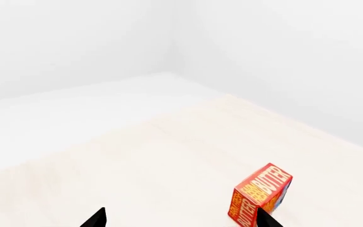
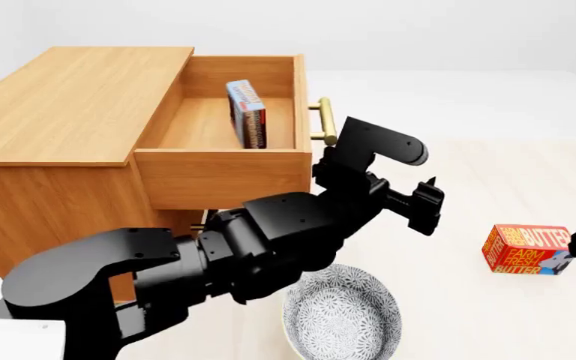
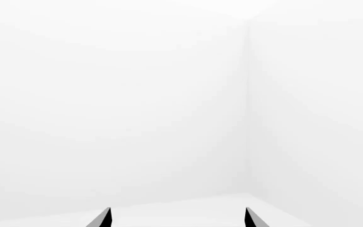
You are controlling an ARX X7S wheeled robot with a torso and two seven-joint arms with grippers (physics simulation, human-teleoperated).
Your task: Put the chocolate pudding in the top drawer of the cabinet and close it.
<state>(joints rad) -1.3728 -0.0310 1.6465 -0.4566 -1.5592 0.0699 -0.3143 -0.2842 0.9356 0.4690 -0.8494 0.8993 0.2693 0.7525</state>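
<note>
Pale table, white walls: chocolate pudding (image 2: 247,114) upright inside open top drawer (image 2: 223,174), likely light, stiff, best pinched across thin faces; left gripper (image 2: 426,204) and right gripper (image 3: 177,218) spread, empty

The chocolate pudding (image 2: 247,114) stands upright in the open top drawer (image 2: 223,177).

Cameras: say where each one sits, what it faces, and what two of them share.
Head: high on the robot, looking down over the left arm at the cabinet, open top drawer holding the pudding, and a bowl.
Left wrist: faces floor and wall corner; open jaws' tips show.
Right wrist: faces bare walls; open jaws' tips show.
Shared: butter box, head and left wrist.
</note>
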